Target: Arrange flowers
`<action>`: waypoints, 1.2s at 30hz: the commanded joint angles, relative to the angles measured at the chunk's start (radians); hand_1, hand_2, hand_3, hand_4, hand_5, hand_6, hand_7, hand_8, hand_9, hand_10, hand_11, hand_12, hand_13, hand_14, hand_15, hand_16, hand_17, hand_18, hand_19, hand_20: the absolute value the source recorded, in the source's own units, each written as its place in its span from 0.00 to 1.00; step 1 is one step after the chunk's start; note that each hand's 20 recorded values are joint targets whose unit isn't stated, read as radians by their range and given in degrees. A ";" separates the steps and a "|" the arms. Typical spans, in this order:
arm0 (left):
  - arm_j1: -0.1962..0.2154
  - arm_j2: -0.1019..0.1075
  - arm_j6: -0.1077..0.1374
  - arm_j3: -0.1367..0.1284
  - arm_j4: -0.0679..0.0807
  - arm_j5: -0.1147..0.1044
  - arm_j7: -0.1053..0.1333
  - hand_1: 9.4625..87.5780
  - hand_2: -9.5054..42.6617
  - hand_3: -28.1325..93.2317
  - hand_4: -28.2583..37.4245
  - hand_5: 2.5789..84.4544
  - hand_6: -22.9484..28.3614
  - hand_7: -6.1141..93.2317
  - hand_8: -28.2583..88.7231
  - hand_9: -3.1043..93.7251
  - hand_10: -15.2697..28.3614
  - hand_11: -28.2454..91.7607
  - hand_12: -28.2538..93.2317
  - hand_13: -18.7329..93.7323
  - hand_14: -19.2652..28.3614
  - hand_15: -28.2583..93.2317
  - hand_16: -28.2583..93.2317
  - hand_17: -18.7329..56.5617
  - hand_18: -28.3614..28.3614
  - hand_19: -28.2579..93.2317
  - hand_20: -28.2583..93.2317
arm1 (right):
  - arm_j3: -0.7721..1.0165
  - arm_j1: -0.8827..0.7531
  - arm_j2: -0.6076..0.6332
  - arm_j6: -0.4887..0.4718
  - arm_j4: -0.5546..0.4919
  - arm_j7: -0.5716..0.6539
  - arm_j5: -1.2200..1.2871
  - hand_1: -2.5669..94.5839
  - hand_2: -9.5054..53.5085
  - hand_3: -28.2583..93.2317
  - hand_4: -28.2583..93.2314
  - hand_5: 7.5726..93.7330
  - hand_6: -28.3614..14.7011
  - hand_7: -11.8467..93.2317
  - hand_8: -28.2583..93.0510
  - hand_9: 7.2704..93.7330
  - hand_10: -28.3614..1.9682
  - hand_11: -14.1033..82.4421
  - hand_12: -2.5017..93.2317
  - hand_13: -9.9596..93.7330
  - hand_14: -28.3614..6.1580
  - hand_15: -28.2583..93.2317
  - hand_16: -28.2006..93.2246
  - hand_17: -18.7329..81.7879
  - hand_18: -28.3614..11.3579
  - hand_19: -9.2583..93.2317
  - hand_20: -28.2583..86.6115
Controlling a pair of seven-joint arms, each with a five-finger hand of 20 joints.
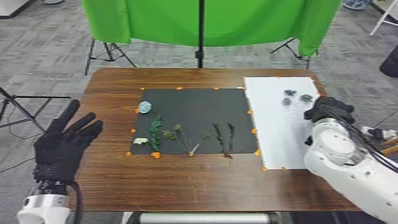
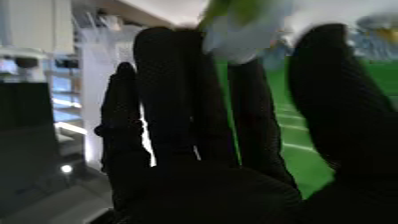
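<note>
Over the right edge of the white sheet (image 1: 277, 135) is my right hand (image 1: 327, 107), close to small grey-blue flowers (image 1: 306, 97). In the right wrist view, my right hand (image 2: 213, 190) has its fingers straight and the thumb apart; a blurred pale flower (image 2: 244, 40) with green on it overlaps the fingertips, and I cannot tell whether they touch. My left hand (image 1: 59, 152) stands open beside the table's left edge. On the black sheet (image 1: 191, 112) lie a light blue flower (image 1: 145, 106), a white flower (image 1: 140, 141), a leafy green stem (image 1: 155, 132), branching stems (image 1: 179, 136) and dark stems (image 1: 220, 137).
The brown wooden table (image 1: 187, 190) extends around both sheets, with orange tape pieces (image 1: 155, 155) along the sheets' edges. Behind the table, a green cloth (image 1: 169, 22) hangs on a stand (image 1: 201, 52).
</note>
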 commanded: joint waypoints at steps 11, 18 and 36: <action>0.018 -0.006 0.002 0.000 0.005 -0.001 0.000 0.15 0.31 0.86 0.00 0.36 0.53 0.18 0.15 0.36 0.80 0.41 0.33 0.38 1.00 0.62 0.18 0.18 1.00 0.57 0.58 | -0.003 -0.035 0.012 0.131 0.000 0.001 -0.119 0.68 0.00 0.75 0.00 0.93 0.71 0.28 0.25 1.00 0.80 0.30 0.37 0.88 0.78 0.70 0.48 0.53 0.18 0.88 0.61; 0.018 -0.013 -0.005 -0.004 0.004 0.008 -0.011 0.16 0.31 0.86 0.00 0.36 0.53 0.18 0.15 0.36 0.79 0.41 0.33 0.38 1.00 0.62 0.18 0.18 1.00 0.57 0.58 | -0.002 -0.032 0.019 0.195 -0.040 0.000 -0.187 0.68 0.00 0.76 0.00 0.95 0.69 0.27 0.25 1.00 0.77 0.32 0.37 0.89 0.79 0.69 0.50 0.54 0.20 0.88 0.62; 0.020 -0.021 -0.010 -0.002 0.006 0.015 -0.022 0.16 0.30 0.87 0.00 0.36 0.53 0.18 0.15 0.36 0.79 0.41 0.33 0.38 1.00 0.63 0.18 0.18 1.00 0.57 0.58 | 0.141 -0.151 -0.004 -0.096 -0.119 0.016 0.011 0.41 0.00 0.85 0.00 0.54 0.62 0.24 0.14 0.60 0.29 0.41 0.18 0.57 0.28 0.83 0.33 0.38 0.00 0.83 0.71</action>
